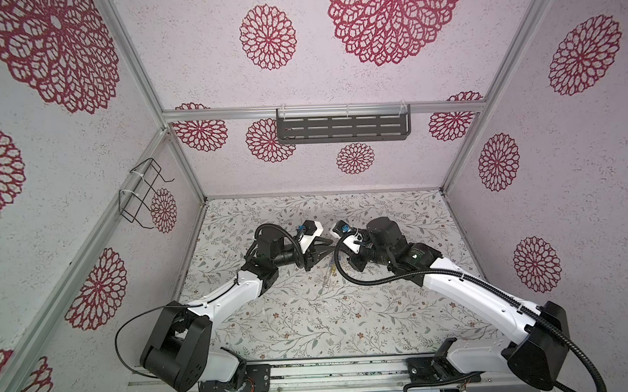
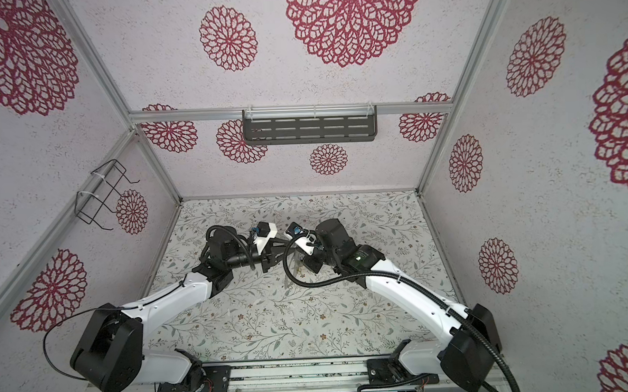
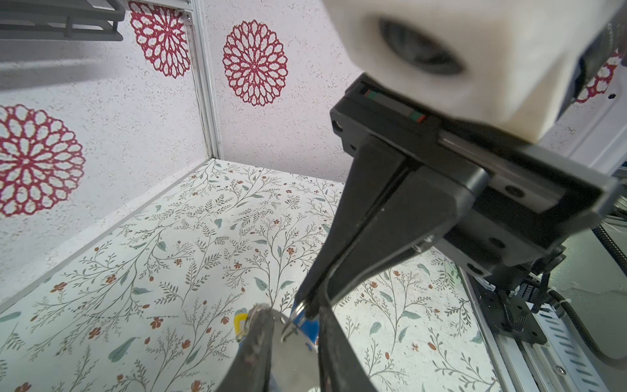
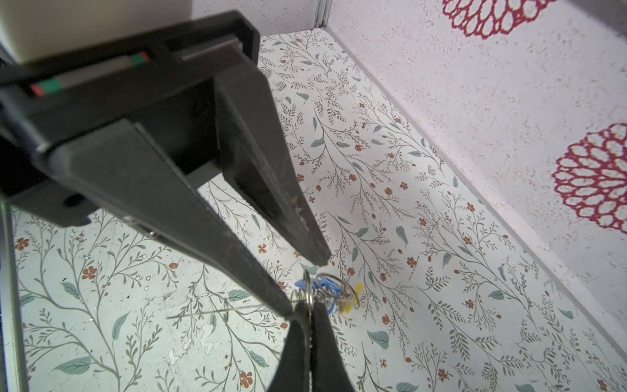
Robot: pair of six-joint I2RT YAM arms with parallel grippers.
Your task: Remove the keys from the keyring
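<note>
Bright, even light leaves only faint shadows on the desk (image 1: 309, 319). Both top views stretch the wall flowers (image 1: 45, 52) toward the edges. In the left wrist view the close white housing (image 3: 492, 51) is blurred, while the desk stays sharp.

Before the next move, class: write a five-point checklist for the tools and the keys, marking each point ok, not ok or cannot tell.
1. Right tool shut on a metal ring: ok.
2. That ring is the big one, not a tag's loop: cannot tell.
3. Left tool open, blue tag between its fingers: ok.
4. Keys free of the ring: not ok; the blue tag and yellow tag bunch at it.
5. Gap between the two tools' tips: cannot tell; they sit very close.
</note>
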